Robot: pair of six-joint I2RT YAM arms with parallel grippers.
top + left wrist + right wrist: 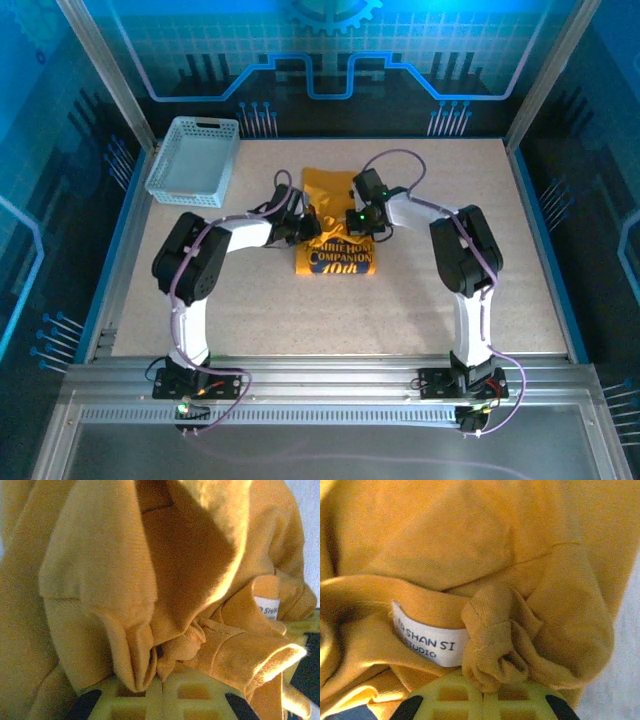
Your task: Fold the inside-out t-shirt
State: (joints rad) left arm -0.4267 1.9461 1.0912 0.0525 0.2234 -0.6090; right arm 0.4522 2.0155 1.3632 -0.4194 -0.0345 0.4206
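T-shirt point(325, 188), centre frame: mustard knit cloth, matt and soft, with a flat white-and-dark print on its lower part; neck label point(427, 642) is smooth white tape. Fingers of left gripper point(160, 697) and right gripper point(480, 696): pale yellow-green moulded plastic lattice, dull sheen. Basket point(228, 165), upper left: pale blue plastic lattice; table top point(300, 310) speckled, matt; frame rails point(330, 375), bottom: ribbed bare metal.

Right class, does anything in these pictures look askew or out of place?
The mustard-yellow cloth t-shirt is crumpled, not flat: its upper part is bunched between the left hand and right hand, each pinching a wad, with the white sewn label exposed.
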